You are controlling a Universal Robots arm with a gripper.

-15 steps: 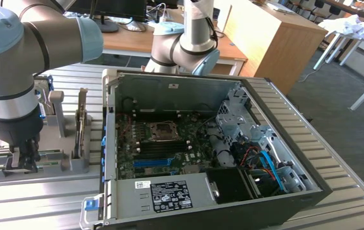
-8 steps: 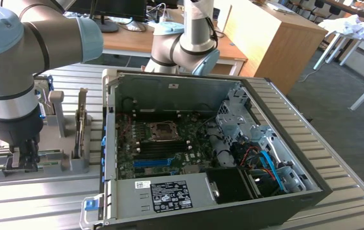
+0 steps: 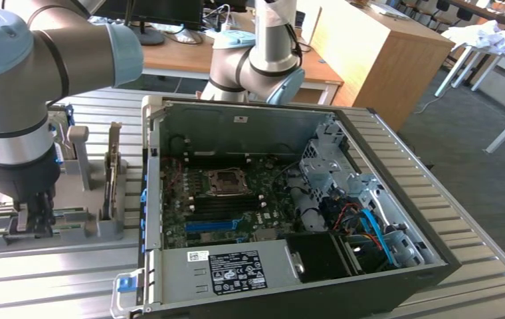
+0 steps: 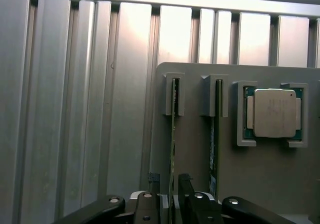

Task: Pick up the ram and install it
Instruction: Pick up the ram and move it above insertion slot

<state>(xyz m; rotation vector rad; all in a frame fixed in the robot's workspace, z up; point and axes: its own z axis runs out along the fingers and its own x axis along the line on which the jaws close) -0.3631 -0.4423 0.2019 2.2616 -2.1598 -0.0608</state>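
The ram is a thin green stick standing on edge in a slot of the grey holder. My gripper is lowered over the middle of it. Its two dark fingers stand on either side of the stick with a gap, so the gripper is not yet shut on the ram, which still sits in its slot. In the exterior view the gripper reaches down into the holder at that view's left. Beside it is the open computer case.
A second green stick stands in the neighbouring slot. A square silver processor chip lies in its own pocket. The motherboard with its memory slots lies inside the case. Everything rests on a ribbed metal table.
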